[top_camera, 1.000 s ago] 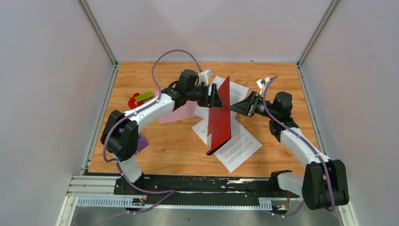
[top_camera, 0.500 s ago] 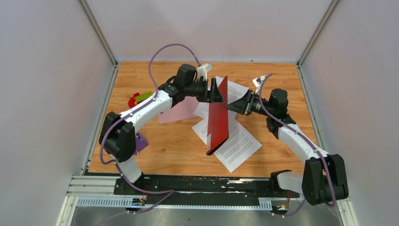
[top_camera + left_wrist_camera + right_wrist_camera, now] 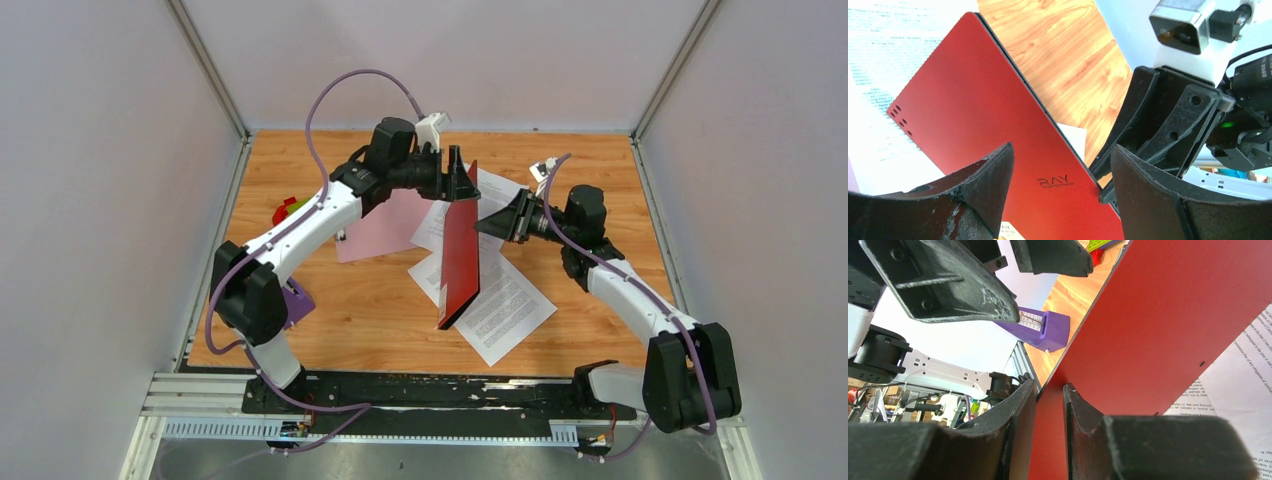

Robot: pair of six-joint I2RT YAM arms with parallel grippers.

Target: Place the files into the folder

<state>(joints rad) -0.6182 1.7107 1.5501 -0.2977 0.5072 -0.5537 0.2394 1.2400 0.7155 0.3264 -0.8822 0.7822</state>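
Observation:
The red folder [image 3: 462, 250] stands nearly upright on the wooden table. My right gripper [image 3: 487, 225] is shut on its far edge; in the right wrist view the red cover [image 3: 1158, 325] runs between the two fingers of the right gripper [image 3: 1049, 390]. My left gripper [image 3: 462, 180] is open at the cover's top corner, on its left side. The logo face of the folder [image 3: 978, 125] fills the left wrist view behind the spread left gripper [image 3: 1062, 165]. The files, white printed sheets [image 3: 510, 300] [image 3: 500, 190], lie flat under and beside the folder.
A pink sheet [image 3: 385, 225] lies left of the folder under the left arm. A purple block [image 3: 297, 300] sits by the left arm's elbow, and a red and green toy [image 3: 290, 210] near the left wall. White walls close the table on three sides.
The folder is still nearly upright. My right gripper barely moved, and my left gripper rose toward the cover's top corner.

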